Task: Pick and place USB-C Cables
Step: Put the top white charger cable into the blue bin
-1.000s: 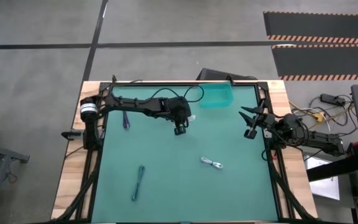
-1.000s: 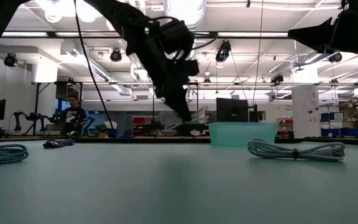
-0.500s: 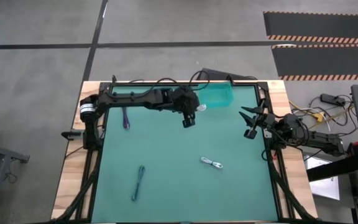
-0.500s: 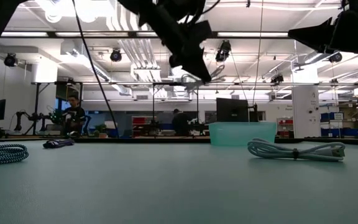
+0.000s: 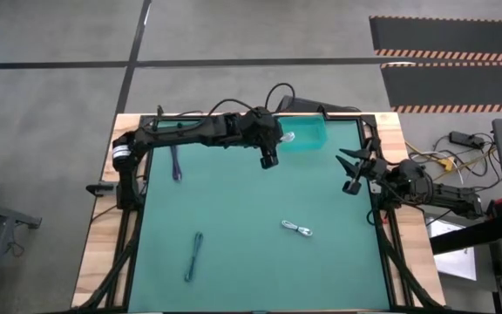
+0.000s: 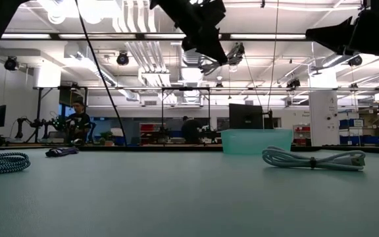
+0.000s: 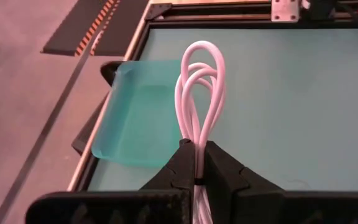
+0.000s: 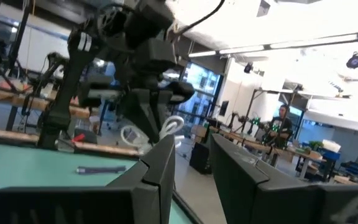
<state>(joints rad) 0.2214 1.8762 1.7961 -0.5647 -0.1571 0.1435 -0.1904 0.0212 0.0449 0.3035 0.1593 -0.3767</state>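
My left gripper [image 5: 270,160] hangs high over the table's far part, just left of the teal bin [image 5: 308,133], and is shut on a white coiled USB-C cable [image 7: 201,81]. A second white cable [image 5: 296,228] lies flat on the green mat right of centre. A blue-grey bundle [image 5: 195,255] lies flat near the front left. A purplish one [image 5: 177,166] lies flat at the far left. My right gripper [image 5: 351,170] waits open at the table's right edge, with nothing between its fingers [image 8: 166,158]. My left gripper pinches the white cable's bundled strands [image 7: 199,144] between its two fingers. The strands run along the fingers, and the loops [image 7: 202,62] stick out beyond the fingertips. The fingers slant downward toward the bin. The cable is lifted clear of the mat.
The teal bin [image 7: 138,127] stands at the mat's far edge, right of centre, below and ahead of the held cable. A black frame [image 5: 234,116] borders the mat. The mat's middle [image 5: 260,209] is bare. People and benches show in the room behind [image 6: 77,122].
My left gripper has risen well above the mat, swinging toward the far edge and the teal bin. It stays shut, and the white cable has gone with it, lifted clear. My right arm has kept still.
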